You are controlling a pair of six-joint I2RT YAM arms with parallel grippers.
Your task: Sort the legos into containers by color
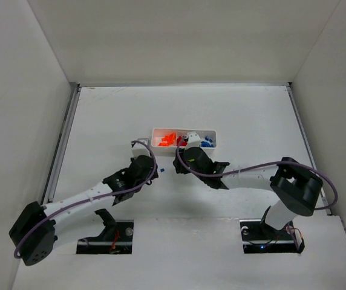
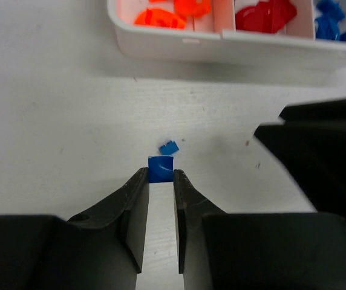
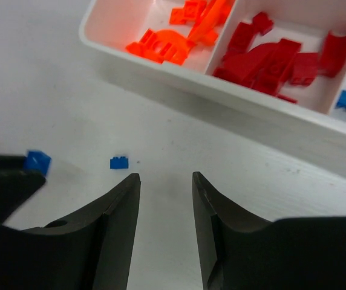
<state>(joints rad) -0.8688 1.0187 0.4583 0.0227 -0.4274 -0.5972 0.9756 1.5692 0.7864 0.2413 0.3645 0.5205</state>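
Blue brick (image 2: pixel 160 168) is clenched at left tool (image 2: pixel 160 177) tips | blue compartment (image 2: pixel 337 51) is found far-right of it | right tool (image 3: pixel 166 176) is seen released, empty

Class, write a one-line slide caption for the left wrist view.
Left end effector grips a blue brick; a smaller blue piece lies beyond, before the tray.

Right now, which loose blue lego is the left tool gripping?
The larger blue brick, pinched in the left tool; the smaller blue brick lies free beyond.
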